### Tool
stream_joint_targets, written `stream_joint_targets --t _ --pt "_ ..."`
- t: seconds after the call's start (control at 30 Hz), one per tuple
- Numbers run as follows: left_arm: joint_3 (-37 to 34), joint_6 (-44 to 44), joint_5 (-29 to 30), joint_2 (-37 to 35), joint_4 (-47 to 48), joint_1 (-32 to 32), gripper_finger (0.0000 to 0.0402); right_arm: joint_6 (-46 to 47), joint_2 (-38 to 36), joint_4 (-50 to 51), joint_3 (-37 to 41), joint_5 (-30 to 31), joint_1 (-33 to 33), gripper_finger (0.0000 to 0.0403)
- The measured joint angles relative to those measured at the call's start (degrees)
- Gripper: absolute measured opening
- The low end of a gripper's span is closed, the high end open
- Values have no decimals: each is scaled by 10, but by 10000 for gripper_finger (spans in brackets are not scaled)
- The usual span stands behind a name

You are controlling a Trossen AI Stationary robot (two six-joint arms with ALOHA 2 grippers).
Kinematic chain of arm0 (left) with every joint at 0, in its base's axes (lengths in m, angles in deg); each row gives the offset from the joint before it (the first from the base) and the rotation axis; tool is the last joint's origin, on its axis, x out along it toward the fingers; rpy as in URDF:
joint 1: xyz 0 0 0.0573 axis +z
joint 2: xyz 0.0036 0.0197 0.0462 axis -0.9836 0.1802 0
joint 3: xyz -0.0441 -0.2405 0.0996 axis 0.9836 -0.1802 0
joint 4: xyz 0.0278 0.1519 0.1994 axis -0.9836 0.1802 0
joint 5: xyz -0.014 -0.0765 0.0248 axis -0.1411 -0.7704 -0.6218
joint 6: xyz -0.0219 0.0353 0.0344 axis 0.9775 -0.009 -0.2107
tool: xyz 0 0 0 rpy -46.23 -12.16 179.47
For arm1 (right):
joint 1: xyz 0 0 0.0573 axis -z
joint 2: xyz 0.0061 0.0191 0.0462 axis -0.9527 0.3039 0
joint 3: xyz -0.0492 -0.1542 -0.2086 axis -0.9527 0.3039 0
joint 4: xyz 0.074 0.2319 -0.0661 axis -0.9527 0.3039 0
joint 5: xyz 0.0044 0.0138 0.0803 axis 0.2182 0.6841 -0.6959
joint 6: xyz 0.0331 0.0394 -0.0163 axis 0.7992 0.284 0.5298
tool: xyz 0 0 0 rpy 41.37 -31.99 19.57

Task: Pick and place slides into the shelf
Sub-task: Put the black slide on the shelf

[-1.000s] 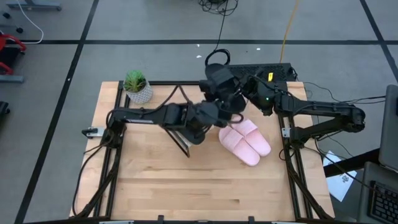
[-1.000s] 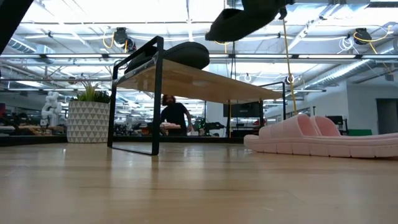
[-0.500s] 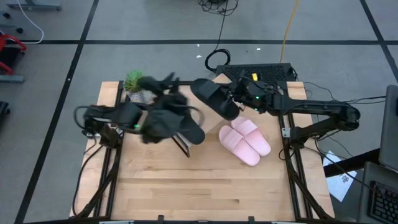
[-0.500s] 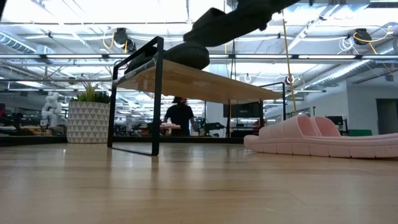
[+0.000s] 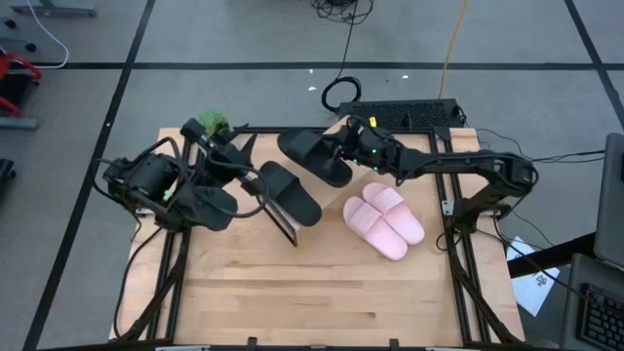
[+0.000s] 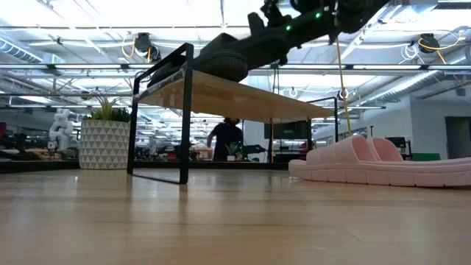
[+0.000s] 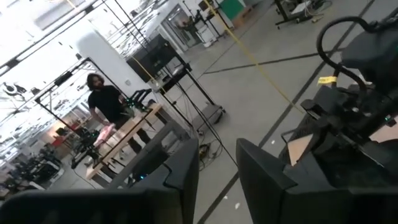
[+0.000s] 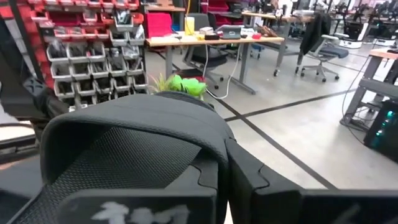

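Observation:
One black slide [image 5: 291,194] lies sole down on top of the shelf [image 6: 221,93], a light wooden board on dark legs. My right gripper [image 5: 348,152] is shut on the second black slide [image 5: 314,158], which hangs over the shelf's far part, just beyond the first [image 6: 224,68]. The pale pink pair [image 5: 383,220] rests side by side on the table to the right of the shelf. At the table's left, my left gripper [image 7: 217,171] is drawn back, open, with nothing between its fingers. My right gripper pinches the black slide's wide strap [image 8: 205,146] at its edge, between two fingers [image 8: 249,183]. The fingers come level from the table's right. The slide [image 6: 250,46] is lifted and slants, its left end lower; whether that end touches the shelf I cannot tell.
A potted plant [image 5: 213,128] stands at the table's far left corner. A black box with cables [image 5: 414,112] lies beyond the far edge. A person [image 6: 228,140] moves about in the room behind. The table's near half [image 5: 312,292] is bare wood.
My left gripper has drawn back from the shelf toward the table's left edge, rising and rolling, while the first black slide stayed on the shelf. My right gripper has carried the second black slide left and down toward the shelf, tipping its left end lower.

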Motion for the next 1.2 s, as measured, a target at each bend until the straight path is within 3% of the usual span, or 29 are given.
stream_joint_targets --t 0.23,0.6,1.2 --pt "0 73 -53 2 60 19 113 3 40 -35 0 18 3 0" --pt "0 56 -92 2 60 48 113 10 85 -44 0 17 4 0" --pt "0 53 -103 2 60 60 113 1 89 -1 0 18 3 0"
